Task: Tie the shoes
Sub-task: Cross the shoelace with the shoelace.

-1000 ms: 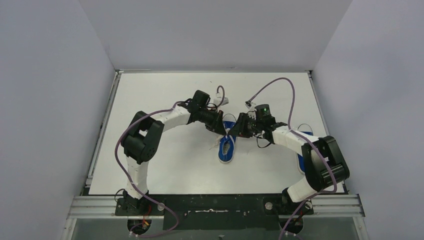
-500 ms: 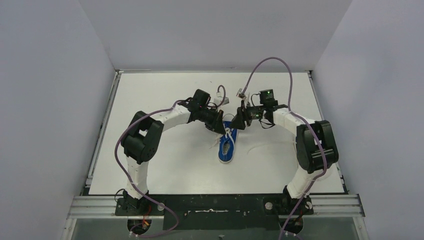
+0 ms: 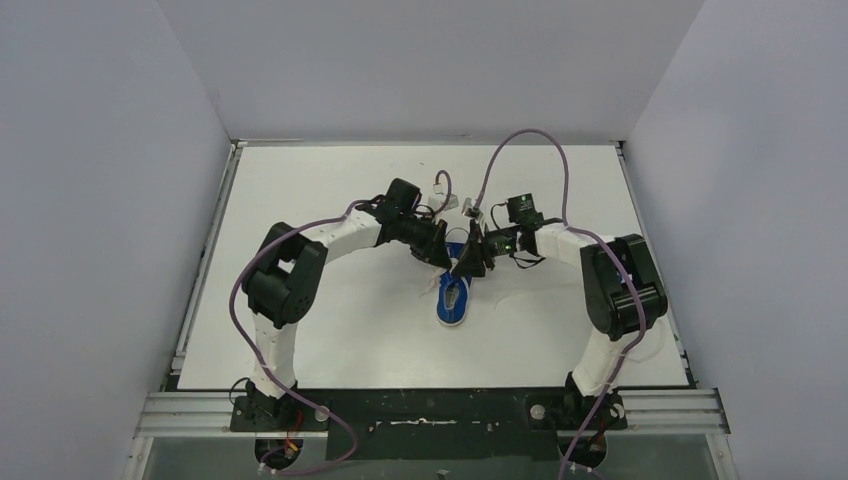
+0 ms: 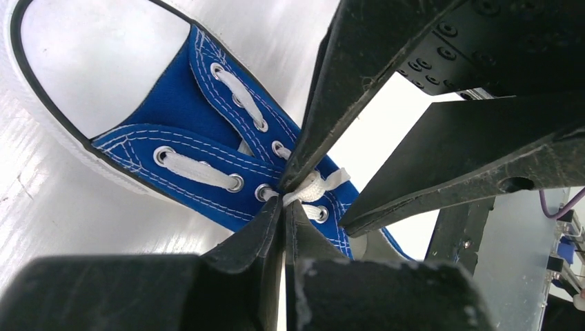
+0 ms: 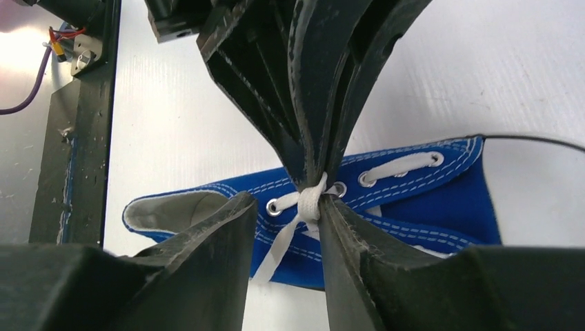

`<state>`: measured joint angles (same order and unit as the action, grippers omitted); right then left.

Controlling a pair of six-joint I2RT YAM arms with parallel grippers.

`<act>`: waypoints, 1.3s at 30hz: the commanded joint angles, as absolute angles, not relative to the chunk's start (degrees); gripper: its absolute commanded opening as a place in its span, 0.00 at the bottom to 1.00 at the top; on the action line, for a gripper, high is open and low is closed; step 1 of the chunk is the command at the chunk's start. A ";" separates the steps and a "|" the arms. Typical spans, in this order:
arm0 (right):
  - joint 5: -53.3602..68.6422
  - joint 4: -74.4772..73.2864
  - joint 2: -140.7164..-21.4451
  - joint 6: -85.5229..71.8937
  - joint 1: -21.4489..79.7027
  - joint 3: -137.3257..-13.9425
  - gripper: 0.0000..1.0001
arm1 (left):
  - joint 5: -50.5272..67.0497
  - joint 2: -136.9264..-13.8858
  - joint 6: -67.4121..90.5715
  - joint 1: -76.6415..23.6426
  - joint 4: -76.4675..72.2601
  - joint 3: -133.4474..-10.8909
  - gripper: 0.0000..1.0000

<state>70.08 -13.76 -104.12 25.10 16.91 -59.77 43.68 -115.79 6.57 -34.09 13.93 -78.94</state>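
The worry I have, watching this, is that the lace point(image 5: 309, 200) gets lost rather than tied. The left gripper point(image 4: 283, 207) has its fingers pressed together right at the crossing of the lace over the tongue, and it looks to be pinching the strand by only a sliver. A tug from the other side could slide it free, or lift the whole shoe point(image 5: 414, 200) off the table point(image 3: 330, 320), since nothing else pins it down. The two sets of black fingers are also crowded tip to tip over the same eyelets, so they could knock together or close on the wrong strand. The right gripper point(image 5: 290, 207) has its fingers apart, one on either side of the crossing, with the lace between them and not yet clamped. The loose end trails away toward the heel side. The shoe itself lies flat on its sole near the middle of the table, white toe cap away from the arm bases, directly under both sets of fingertips. I can make out only this one shoe clearly.
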 commanded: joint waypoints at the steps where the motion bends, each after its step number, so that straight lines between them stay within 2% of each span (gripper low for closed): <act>1: 72.22 -4.32 -99.08 19.93 16.38 -55.75 0.37 | 43.39 -113.02 5.45 -33.84 11.20 -81.14 0.00; 6: 71.09 -3.80 -97.31 18.57 18.03 -54.37 0.29 | 41.38 -113.03 6.03 -33.75 9.06 -80.43 0.00; 12: 66.38 13.86 -94.12 1.96 20.89 -47.32 0.27 | 38.83 -112.15 9.27 -33.53 -1.03 -77.10 0.00; 17: 58.89 14.72 -90.93 -6.41 24.01 -45.60 0.25 | 37.41 -111.72 13.49 -33.42 -10.08 -74.04 0.00; 18: 56.54 12.42 -89.64 -8.41 23.68 -45.56 0.27 | 37.47 -111.64 14.12 -33.34 -11.41 -73.58 0.00; 22: 47.29 -1.62 -83.69 -15.94 20.22 -47.15 0.46 | 36.98 -110.52 15.12 -33.22 -15.50 -70.38 0.00; 26: 41.75 -15.39 -84.73 -20.61 15.75 -54.27 0.47 | 35.81 -108.92 14.80 -33.22 -19.48 -66.96 0.00; 31: 34.92 -15.28 -88.39 -26.78 15.02 -60.38 0.43 | 35.43 -108.00 13.01 -33.37 -22.05 -65.03 0.00; 39: 41.28 -23.60 -104.44 -24.02 14.73 -74.02 0.30 | 35.12 -108.12 10.91 -33.56 -21.88 -64.54 0.00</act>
